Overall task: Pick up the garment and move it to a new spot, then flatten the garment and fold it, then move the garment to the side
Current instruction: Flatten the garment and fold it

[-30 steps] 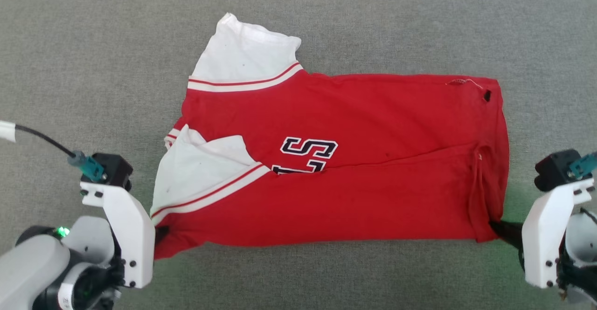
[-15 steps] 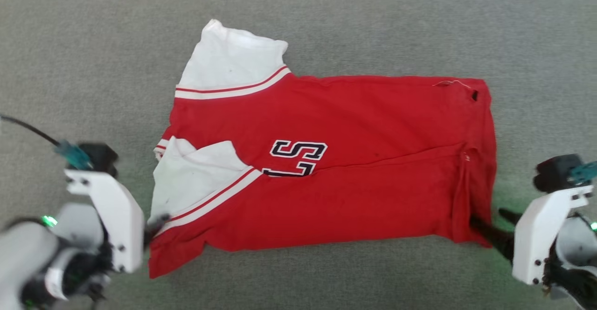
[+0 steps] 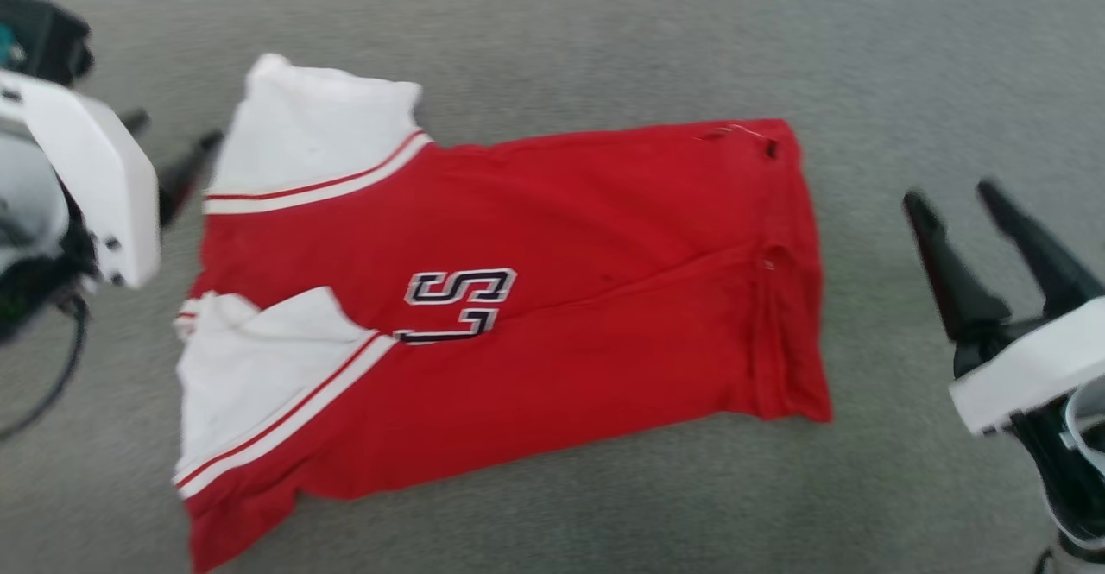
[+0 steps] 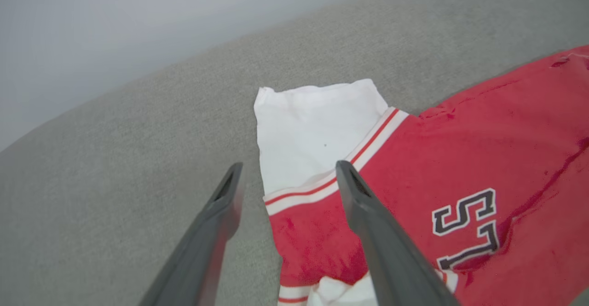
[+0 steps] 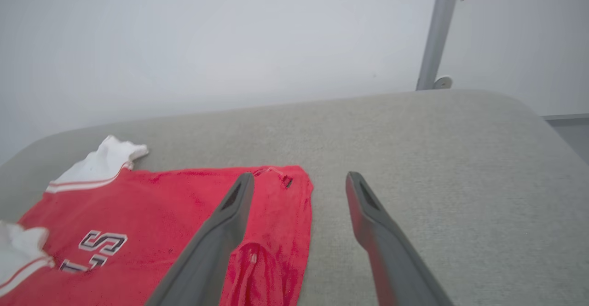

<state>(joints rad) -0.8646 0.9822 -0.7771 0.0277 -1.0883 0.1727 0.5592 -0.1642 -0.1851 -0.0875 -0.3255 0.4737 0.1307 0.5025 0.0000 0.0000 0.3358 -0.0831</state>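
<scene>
We judge we're mid-fold: the garment (image 3: 552,298) lies flat mid grey cushion (image 3: 604,30), left gripper (image 3: 173,129) spread at its 10 o'clock by the white sleeve (image 3: 319,125), right gripper (image 3: 951,194) spread, apart at 3 o'clock, so next we need pinches on both ends.

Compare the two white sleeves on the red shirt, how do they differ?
The far sleeve lies spread flat, sticking out past the body of the red shirt onto the grey surface; the near sleeve lies folded on top of the red front. The open left hand is aimed at the far sleeve; the near sleeve lies farther from it. Both are white with a red-striped band.
</scene>
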